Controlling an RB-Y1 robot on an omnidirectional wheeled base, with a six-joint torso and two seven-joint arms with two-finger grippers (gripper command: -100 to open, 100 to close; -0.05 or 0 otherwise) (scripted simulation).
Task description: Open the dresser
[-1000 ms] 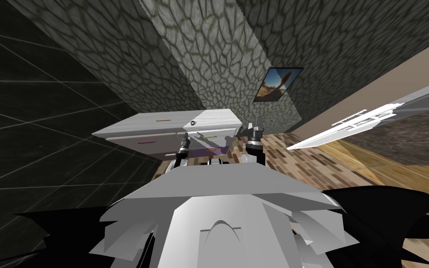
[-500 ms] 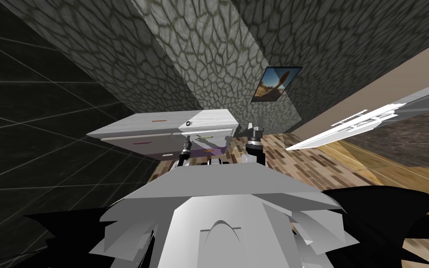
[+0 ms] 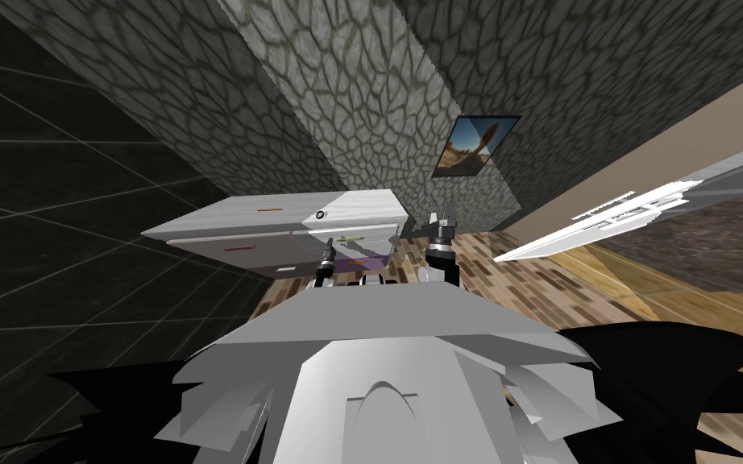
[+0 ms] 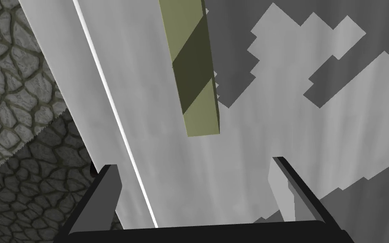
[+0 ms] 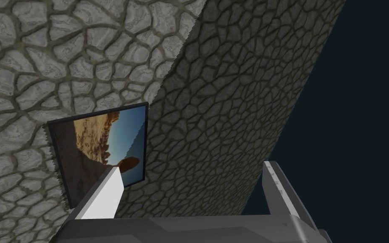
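The grey dresser (image 3: 281,229) stands against the cobbled stone wall (image 3: 346,97), straight ahead. The left gripper (image 4: 194,164), fingers spread, faces its drawer front (image 4: 240,139), with an olive handle (image 4: 193,67) just ahead. The right gripper (image 3: 441,219), also spread, hangs beside the dresser's right end.

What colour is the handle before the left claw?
Olive green; the handle shows best in the left wrist view.

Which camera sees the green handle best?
Left wrist view: the handle is big and close ahead of the left hand. The head view has it tiny on the dresser; the right wrist view points elsewhere.
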